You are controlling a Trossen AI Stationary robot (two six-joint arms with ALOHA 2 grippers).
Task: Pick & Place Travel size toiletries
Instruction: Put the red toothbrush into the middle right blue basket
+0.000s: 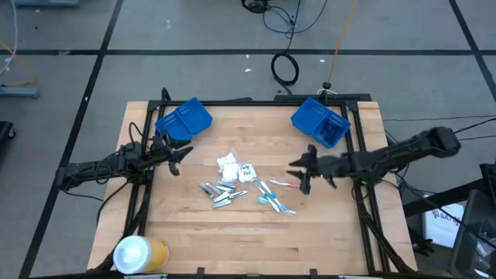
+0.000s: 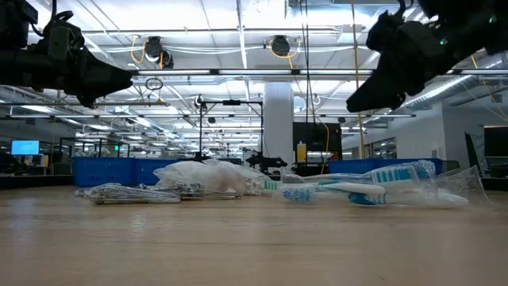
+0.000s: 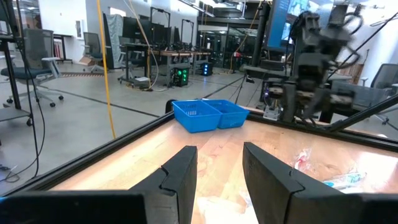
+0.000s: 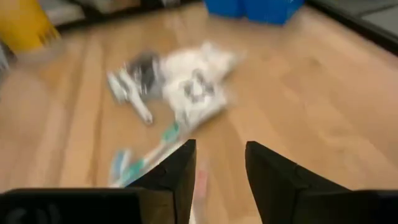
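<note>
The travel size toiletries lie in a loose pile on the middle of the wooden table. There are white packets [image 1: 229,164], silver tubes [image 1: 217,192] and teal and white toothbrushes [image 1: 273,199]. A red toothbrush [image 1: 283,184] lies at the pile's right side. My right gripper [image 1: 296,173] hangs above the table just right of that toothbrush. It is open, tipped slightly down toward the pile [image 4: 193,81], with nothing between its fingers. My left gripper [image 1: 186,155] waits open at the left side, level and raised.
Two blue bins stand at the far edge, one at the left [image 1: 184,120] and one at the right [image 1: 320,122]. A big yellow-and-white roll [image 1: 139,253] sits at the near left corner. Bare wood lies along the near edge and to the right of the pile.
</note>
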